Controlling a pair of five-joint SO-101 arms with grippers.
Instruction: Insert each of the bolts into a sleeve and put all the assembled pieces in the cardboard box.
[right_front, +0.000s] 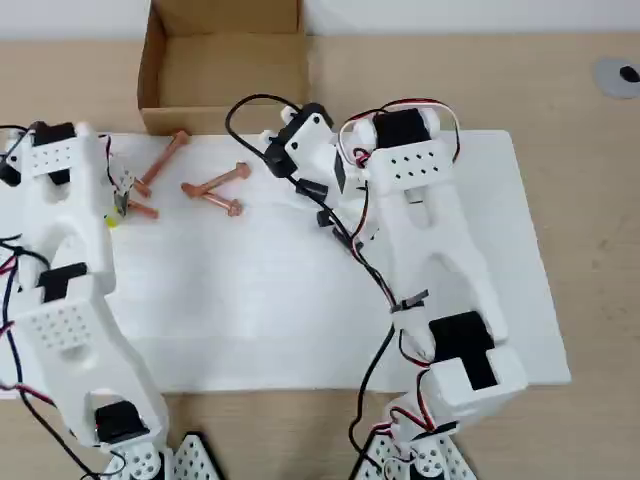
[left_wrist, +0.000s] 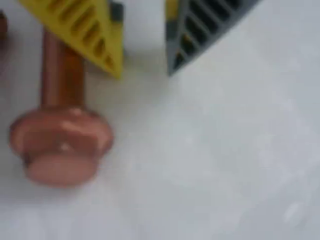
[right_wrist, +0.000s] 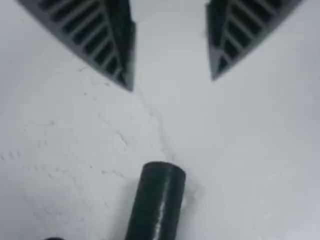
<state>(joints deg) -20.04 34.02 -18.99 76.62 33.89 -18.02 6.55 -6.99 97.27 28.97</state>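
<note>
Wooden bench (right_front: 590, 200) under white sheet (right_front: 250, 290). Left end effector (left_wrist: 144, 74) released just beside copper bolt (left_wrist: 62, 135); right end effector (right_wrist: 172, 82) released near black sleeve (right_wrist: 157, 200).

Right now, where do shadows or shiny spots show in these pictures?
High view: the light is even, and the cardboard box has one inner wall in shade. Left wrist view: the copper bolt carries pale glints on its head and throws a soft shadow on the white mat. Right wrist view: the black sleeve shows a dull streak of sheen.
</note>
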